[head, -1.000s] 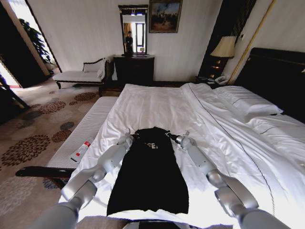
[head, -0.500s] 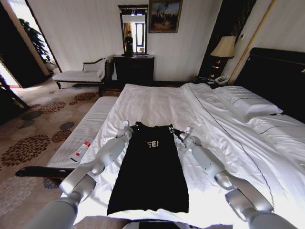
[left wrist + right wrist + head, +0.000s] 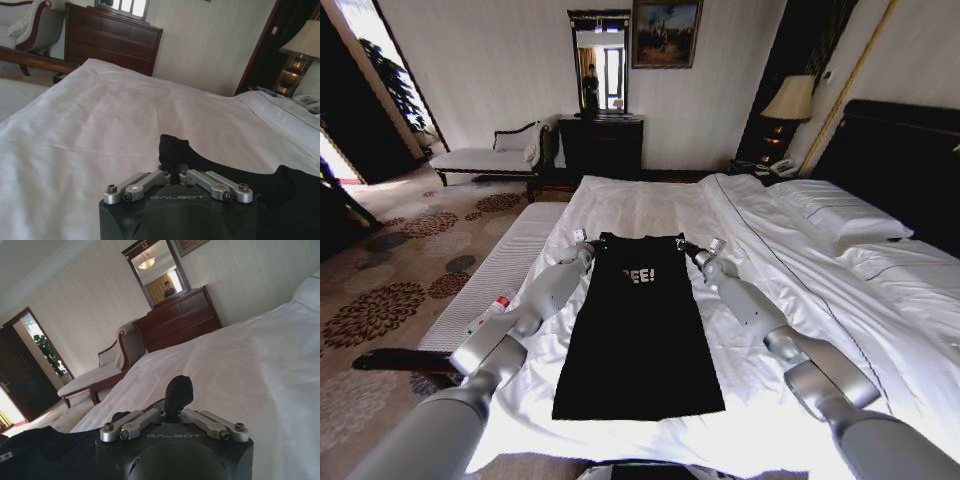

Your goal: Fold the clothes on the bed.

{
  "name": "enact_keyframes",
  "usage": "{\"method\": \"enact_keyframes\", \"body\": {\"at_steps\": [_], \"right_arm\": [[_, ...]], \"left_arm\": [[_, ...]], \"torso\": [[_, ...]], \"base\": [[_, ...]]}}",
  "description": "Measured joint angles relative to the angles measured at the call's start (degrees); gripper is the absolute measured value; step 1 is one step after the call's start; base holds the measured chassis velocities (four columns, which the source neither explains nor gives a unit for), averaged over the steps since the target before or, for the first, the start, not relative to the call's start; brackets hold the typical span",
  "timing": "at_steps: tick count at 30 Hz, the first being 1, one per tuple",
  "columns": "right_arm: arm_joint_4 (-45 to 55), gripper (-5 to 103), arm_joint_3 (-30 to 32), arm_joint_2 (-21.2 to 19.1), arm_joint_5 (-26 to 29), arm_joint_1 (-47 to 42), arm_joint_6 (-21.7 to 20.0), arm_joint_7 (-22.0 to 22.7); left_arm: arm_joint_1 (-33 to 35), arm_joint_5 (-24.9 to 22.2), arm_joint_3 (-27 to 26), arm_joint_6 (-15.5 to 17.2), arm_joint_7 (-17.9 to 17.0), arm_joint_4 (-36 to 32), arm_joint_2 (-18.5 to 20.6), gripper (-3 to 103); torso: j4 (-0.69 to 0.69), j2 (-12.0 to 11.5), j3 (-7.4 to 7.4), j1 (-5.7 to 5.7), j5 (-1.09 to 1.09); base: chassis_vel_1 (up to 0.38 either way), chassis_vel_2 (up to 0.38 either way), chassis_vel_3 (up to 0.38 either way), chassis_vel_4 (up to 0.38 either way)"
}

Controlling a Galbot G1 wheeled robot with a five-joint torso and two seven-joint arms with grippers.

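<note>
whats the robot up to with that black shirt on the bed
A two-armed robot is handling a black soft-fabric T-shirt with white lettering, which is held up by its shoulder end over the large white-sheeted bed. The left gripper is pinching one shoulder corner of the shirt and the right gripper the other, both jaws shut on the fabric. The top edge is stretched straight between them and the hem lies nearest the robot. No fold has been made yet.
</note>
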Motion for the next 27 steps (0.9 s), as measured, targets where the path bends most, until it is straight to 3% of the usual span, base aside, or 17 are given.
{"method": "enact_keyframes", "body": {"at_steps": [5,11,18,22,27], "right_arm": [[-3.39,1,-1.02,2.57,0.57,1.80,1.46,-1.16],[-6.10,1,-0.67,4.35,0.39,3.21,2.40,-0.94],[-7.99,1,-0.14,4.84,-0.12,3.64,2.97,-0.56],[-7.70,1,-0.01,4.45,-0.35,3.24,3.23,-0.59],[-5.08,1,0.60,2.76,-0.73,1.57,4.13,-1.19]], "left_arm": [[-3.78,3.53,-1.40,-1.25,1.65,5.66,-2.33,2],[-5.51,5.59,-1.86,-1.95,3.00,7.96,-3.12,2],[-6.89,8.08,-4.52,-2.83,3.63,10.43,-4.56,2],[-6.94,8.66,-4.79,-2.97,3.60,10.37,-4.74,2],[-3.90,7.40,-3.21,-3.02,2.11,5.40,-3.89,2]], "torso": [[-0.04,0.00,-0.01,0.00,0.02],[0.02,0.00,-0.01,0.00,0.00],[-0.03,0.00,-0.01,-0.01,0.02],[-0.01,0.00,0.00,-0.01,0.02],[0.00,0.01,-0.01,-0.01,0.01]], "base": [[0.000,0.000,0.000,0.000],[0.000,0.000,0.000,0.000],[0.000,0.000,0.000,0.000],[0.000,0.000,0.000,0.000],[0.000,0.000,0.000,0.000]]}}
